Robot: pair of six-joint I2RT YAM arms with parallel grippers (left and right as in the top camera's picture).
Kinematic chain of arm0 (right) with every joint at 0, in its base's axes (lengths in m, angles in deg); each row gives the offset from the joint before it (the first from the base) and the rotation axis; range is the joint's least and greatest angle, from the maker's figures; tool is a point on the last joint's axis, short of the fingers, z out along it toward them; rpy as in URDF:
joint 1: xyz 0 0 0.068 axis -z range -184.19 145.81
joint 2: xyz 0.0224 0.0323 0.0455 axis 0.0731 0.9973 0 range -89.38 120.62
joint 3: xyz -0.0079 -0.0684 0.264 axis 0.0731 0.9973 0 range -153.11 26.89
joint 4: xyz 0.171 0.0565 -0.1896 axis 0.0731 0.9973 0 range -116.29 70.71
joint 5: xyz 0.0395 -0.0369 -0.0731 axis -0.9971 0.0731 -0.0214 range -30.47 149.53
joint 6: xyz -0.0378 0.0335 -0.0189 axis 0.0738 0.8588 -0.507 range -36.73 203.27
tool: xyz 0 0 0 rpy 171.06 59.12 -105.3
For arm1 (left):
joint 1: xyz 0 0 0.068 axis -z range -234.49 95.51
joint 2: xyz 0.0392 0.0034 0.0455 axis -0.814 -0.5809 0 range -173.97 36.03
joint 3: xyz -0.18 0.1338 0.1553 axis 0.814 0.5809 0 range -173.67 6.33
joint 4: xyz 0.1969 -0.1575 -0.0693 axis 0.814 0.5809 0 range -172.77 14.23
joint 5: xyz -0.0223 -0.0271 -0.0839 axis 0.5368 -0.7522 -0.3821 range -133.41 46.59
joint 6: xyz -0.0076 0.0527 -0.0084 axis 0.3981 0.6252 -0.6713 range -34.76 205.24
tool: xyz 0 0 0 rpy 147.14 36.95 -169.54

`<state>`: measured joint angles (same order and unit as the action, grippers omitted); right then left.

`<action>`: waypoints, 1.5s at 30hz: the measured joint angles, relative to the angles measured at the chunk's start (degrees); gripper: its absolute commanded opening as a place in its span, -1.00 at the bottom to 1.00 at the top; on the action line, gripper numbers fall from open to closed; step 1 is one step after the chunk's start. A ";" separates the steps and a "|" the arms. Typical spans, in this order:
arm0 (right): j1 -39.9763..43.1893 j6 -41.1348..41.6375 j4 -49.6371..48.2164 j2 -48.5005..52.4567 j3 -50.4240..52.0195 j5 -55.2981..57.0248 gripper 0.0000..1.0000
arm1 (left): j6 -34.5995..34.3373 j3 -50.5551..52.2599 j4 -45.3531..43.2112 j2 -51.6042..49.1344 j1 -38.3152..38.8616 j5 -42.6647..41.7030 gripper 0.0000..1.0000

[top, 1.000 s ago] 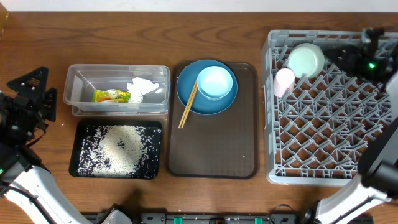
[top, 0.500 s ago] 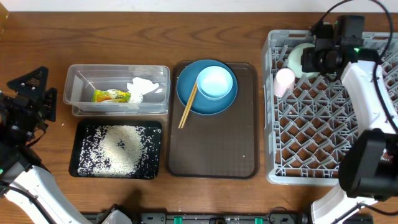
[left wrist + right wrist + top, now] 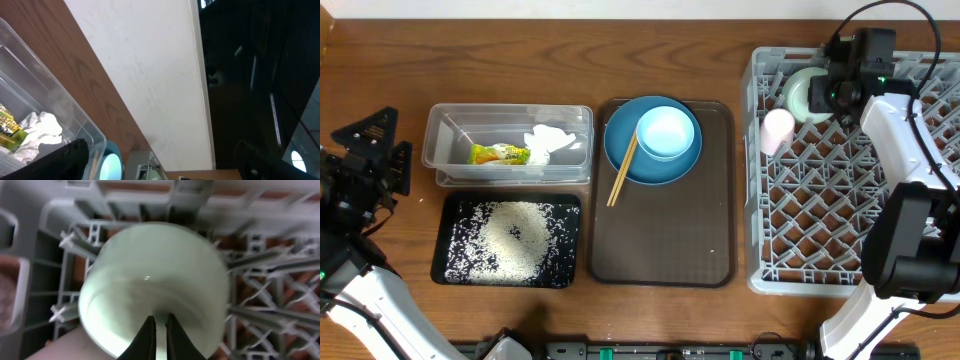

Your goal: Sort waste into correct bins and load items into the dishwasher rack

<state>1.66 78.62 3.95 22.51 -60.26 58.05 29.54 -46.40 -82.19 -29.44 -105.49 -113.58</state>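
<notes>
- Right gripper (image 3: 160, 332) swung from 1 to 11 o'clock of the square light grey plastic rack (image 3: 757, 200), now closed and empty at the round pale mint bowl (image 3: 150, 275) there.
- Left gripper (image 3: 372, 158) unmoved, spread wide.

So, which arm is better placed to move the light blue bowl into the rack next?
Right, probably: the right gripper is empty at the pale mint bowl inside the rack, so it has the shorter path. The left gripper, open, sits far off past the clear tub.
</notes>
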 measured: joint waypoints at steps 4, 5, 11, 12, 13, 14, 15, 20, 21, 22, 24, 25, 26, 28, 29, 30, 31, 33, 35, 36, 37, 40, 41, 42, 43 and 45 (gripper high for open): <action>0.00 0.76 -2.45 0.00 0.00 4.28 -0.84 | 0.00 0.00 0.02 0.00 0.00 0.00 0.90; 0.02 0.94 -2.60 0.00 0.00 4.96 -0.84 | 0.00 0.00 0.00 0.00 0.00 0.00 0.90; 0.02 1.49 -1.46 -0.24 0.00 4.22 -0.82 | 0.00 0.00 0.00 0.00 0.00 0.00 0.90; 0.00 1.51 -1.05 -0.59 0.00 2.86 -0.81 | 0.00 0.00 0.02 0.00 0.00 0.00 0.90; 0.00 1.53 -0.57 -1.09 0.00 1.68 -0.81 | 0.00 0.00 0.02 0.00 0.00 0.00 0.90; -0.07 1.57 0.13 -1.62 0.00 0.46 -0.80 | 0.00 0.00 0.00 0.00 0.00 0.00 0.90; -0.17 1.75 1.03 -2.69 0.02 -1.14 -0.80 | 0.00 0.00 0.02 0.00 0.00 0.00 0.90; -1.62 3.63 7.63 -9.68 0.02 -8.17 -0.67 | 0.00 0.00 0.00 0.00 0.00 0.00 0.90; -2.25 4.13 10.01 -11.50 0.00 -9.60 -0.62 | 0.00 0.00 0.00 0.00 0.00 0.02 0.90; -3.02 4.39 12.13 -12.85 -0.02 -10.64 -0.57 | 0.00 0.00 0.00 0.00 0.00 0.00 0.90; -4.83 5.40 16.24 -14.82 -0.11 -12.33 -0.46 | 0.00 0.00 0.02 0.00 0.00 0.00 0.90; -5.97 5.99 18.51 -15.43 -0.17 -12.90 -0.43 | 0.00 0.00 0.02 0.00 0.00 0.00 0.90; -7.26 6.54 20.92 -15.72 -0.17 -13.35 -0.39 | 0.00 0.00 0.00 0.00 0.00 0.00 0.90; -9.97 7.78 25.14 -15.63 -0.11 -13.90 -0.31 | 0.00 0.00 0.00 0.00 0.00 0.02 0.91; -11.43 8.59 26.69 -15.45 0.00 -13.77 -0.28 | 0.00 0.00 0.00 0.00 0.00 0.00 0.90; -12.68 9.42 27.98 -15.30 0.15 -13.31 -0.23 | 0.00 0.00 0.02 0.00 0.00 0.02 0.90; -14.10 10.43 29.20 -15.23 0.44 -12.85 -0.19 | 0.00 0.00 0.02 0.00 0.00 0.02 0.90; -16.81 12.39 30.84 -15.19 1.05 -11.61 -0.12 | 0.00 0.00 0.02 0.00 0.00 0.00 0.90; -19.52 14.23 31.78 -15.19 1.42 -10.58 -0.09 | 0.00 0.00 0.00 0.00 0.00 0.00 0.90; -20.65 15.10 32.04 -15.19 1.51 -9.97 -0.09 | 0.00 0.00 0.02 0.00 0.00 0.00 0.90; -21.92 16.11 32.09 -15.19 1.51 -8.98 -0.10 | 0.00 0.00 0.02 0.00 0.00 0.00 0.91; -24.94 19.04 32.09 -15.19 1.51 -4.98 -0.13 | 0.00 0.00 0.02 0.00 0.00 0.00 0.90; -25.68 19.87 32.09 -15.19 1.53 -3.56 -0.14 | 0.00 0.00 0.02 0.00 0.00 0.00 0.90; -26.67 20.98 32.11 -15.19 1.55 -1.55 -0.14 | 0.00 0.00 0.02 0.00 0.00 0.00 0.90; -27.32 21.86 32.13 -15.19 1.64 -0.07 -0.14 | 0.00 0.00 0.02 0.00 0.00 0.00 0.90; -28.94 24.04 32.13 -15.19 2.14 3.98 -0.14 | 0.00 0.00 0.02 0.00 0.00 0.00 0.90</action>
<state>-27.28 102.66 36.08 7.32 -58.12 62.03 29.54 -46.40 -82.17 -29.44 -105.49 -113.58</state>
